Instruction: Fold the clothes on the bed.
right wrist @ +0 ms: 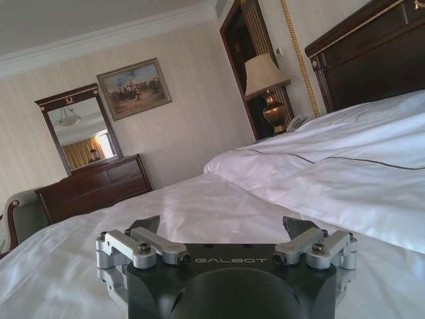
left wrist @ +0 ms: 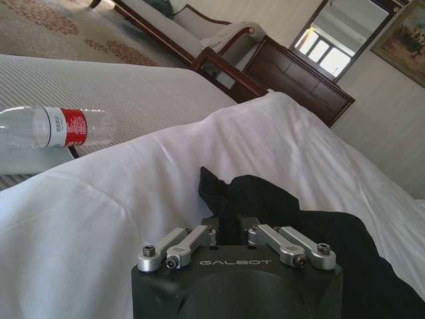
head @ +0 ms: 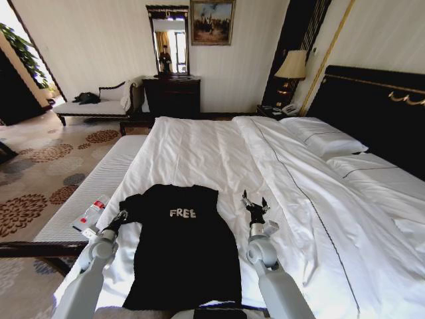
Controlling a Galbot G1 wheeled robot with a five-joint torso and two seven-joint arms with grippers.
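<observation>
The black cotton T-shirt (head: pixel 182 249) lies flat near the bed's (head: pixel 219 153) foot, white "FREE" facing up. The left gripper (head: pixel 120 217) has its fingers pinched on the sleeve edge. The right gripper (head: pixel 255 205) hovers just off the shirt's other side, fingers spread over bare, creased white duvet (head: pixel 319 199). A clear plastic bottle (head: pixel 91 213) sits beyond the left fingers, on a ribbed bench (head: pixel 93 183).

Both arms reached forward from six o'clock. The left gripper (head: pixel 121 216) sat at eight o'clock, fingers drawn together. The right gripper (head: pixel 255 203) stood at five o'clock, fingers spread wide.
</observation>
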